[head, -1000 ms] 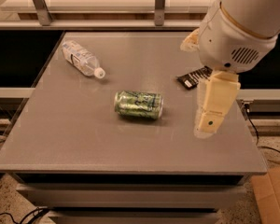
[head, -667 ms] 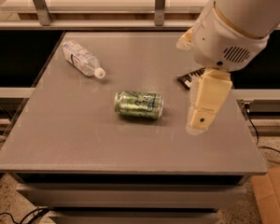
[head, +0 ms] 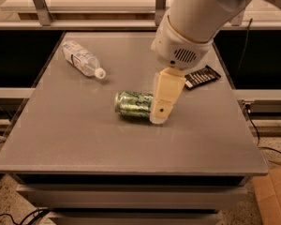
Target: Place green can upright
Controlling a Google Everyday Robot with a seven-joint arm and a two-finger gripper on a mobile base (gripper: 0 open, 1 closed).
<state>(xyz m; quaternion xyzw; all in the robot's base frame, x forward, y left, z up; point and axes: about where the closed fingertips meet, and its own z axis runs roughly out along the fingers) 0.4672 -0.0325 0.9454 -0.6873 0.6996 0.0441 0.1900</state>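
Tabletop (head: 84,139) fills most of the frame: a flat, matte grey slab with a faintly speckled finish and square edges, resting on a darker base of stacked ledges. Above it, from the upper right, comes the robot arm (head: 196,18), a thick, smooth white cylinder with a rounded end, a thin tan seam ring and a small oval vent grille on its underside. At the lower right corner of the frame, on the floor, lies the corner of a brown cardboard box (head: 274,193). In the upper left part of the table a clear plastic bottle (head: 82,58) lies on its side, ribbed and lightly labelled, its white cap pointing toward the centre. The green can (head: 133,103) lies on its side just right of the table's centre, a short aluminium cylinder with pale and dark swirled print and a glossy sheen, its length running left to right. The gripper (head: 160,114), a cream-coloured, flat, tapering plastic piece with a small dark hole near its tip, hangs down from the arm and overlaps the can's right end; whether it is apart or together cannot be told from this angle. A thin black packet (head: 202,76) with pale lettering lies flat to the right, partly under the arm.
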